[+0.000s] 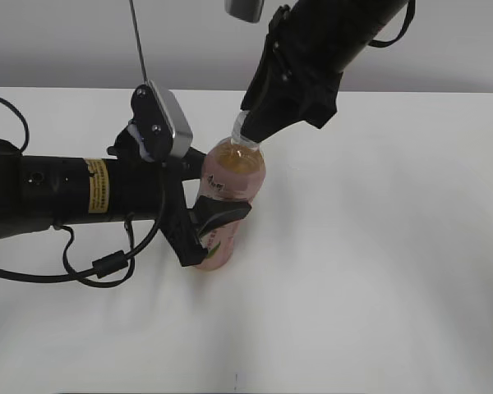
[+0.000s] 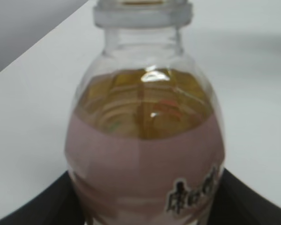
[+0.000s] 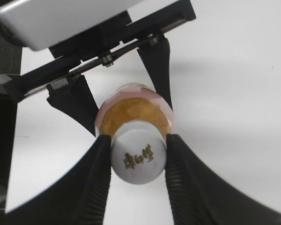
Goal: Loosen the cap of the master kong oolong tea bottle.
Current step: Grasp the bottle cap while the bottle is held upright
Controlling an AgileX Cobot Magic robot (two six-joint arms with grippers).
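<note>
R hand (image 3: 138, 161) clamps cap (image 3: 138, 161), L hand (image 1: 209, 220) grips bottle (image 1: 230, 176)

White table (image 1: 378, 271) fills most of exterior view, surface plain and matte. Far edge runs straight across upper part of view. Behind it, pale grey wall (image 1: 66, 41), bare, slightly darker than table. Light soft and even, from above; faint blurred shadows lie on table near centre and at near left. Small dark mark (image 1: 236, 379) at near edge, middle. Left wrist view: grey wall strip at upper left beyond table edge.
</note>
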